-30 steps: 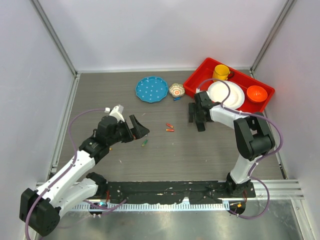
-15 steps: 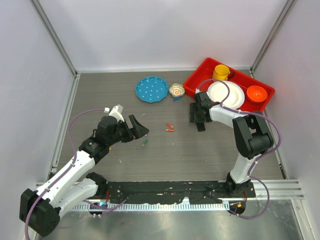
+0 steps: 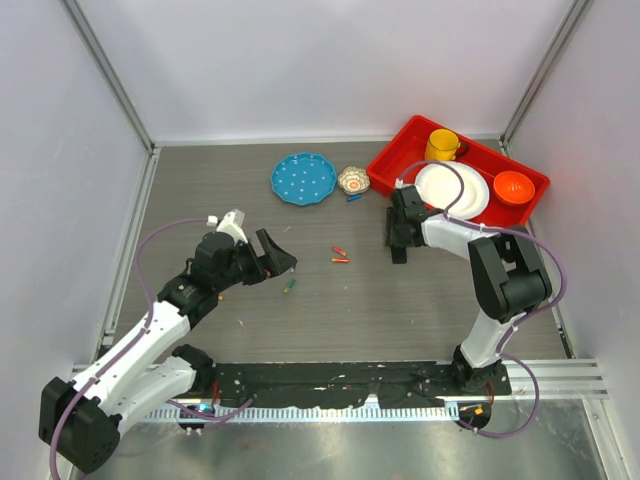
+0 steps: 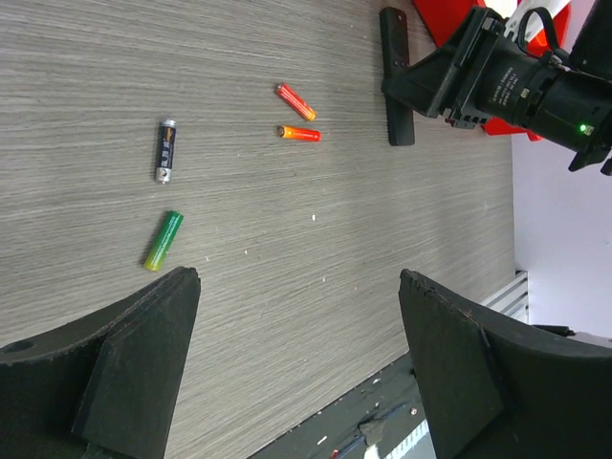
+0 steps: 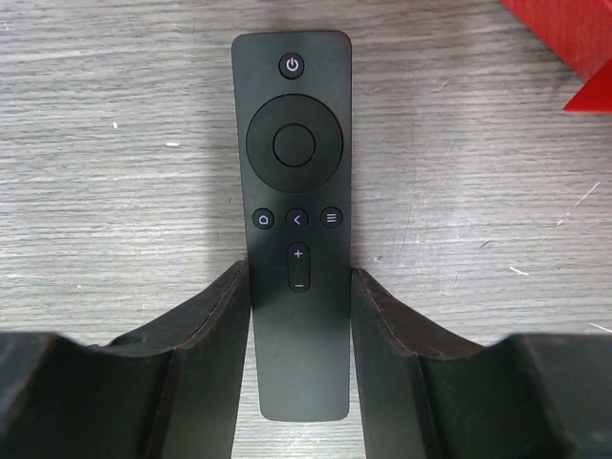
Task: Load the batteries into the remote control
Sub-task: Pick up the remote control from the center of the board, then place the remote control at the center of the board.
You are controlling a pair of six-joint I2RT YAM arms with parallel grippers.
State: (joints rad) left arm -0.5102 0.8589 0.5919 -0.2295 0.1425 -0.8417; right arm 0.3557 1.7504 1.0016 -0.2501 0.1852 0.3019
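Note:
The remote control (image 5: 295, 172) is a slim black bar lying buttons-up on the wooden table; it also shows as remote control (image 4: 397, 76) and remote control (image 3: 398, 254). My right gripper (image 5: 301, 274) is shut on its lower half, a finger pressed to each long side, and shows from above as right gripper (image 3: 397, 238). Two batteries lie loose on the table: a dark one (image 4: 165, 150) and a green one (image 4: 163, 240), the green one (image 3: 288, 286) just beyond my left gripper (image 3: 278, 262). My left gripper (image 4: 298, 279) hangs open above the table, holding nothing.
Two small orange sticks (image 4: 298, 133) lie between the batteries and the remote. A red tray (image 3: 480, 148) at the back right holds a white plate (image 3: 452, 190), a yellow cup (image 3: 442, 145) and an orange bowl (image 3: 513, 186). A blue plate (image 3: 303, 178) and a small patterned bowl (image 3: 353, 180) sit behind.
My right gripper's fingers have closed in onto the remote control's sides. The left gripper has narrowed slightly and stayed in place.

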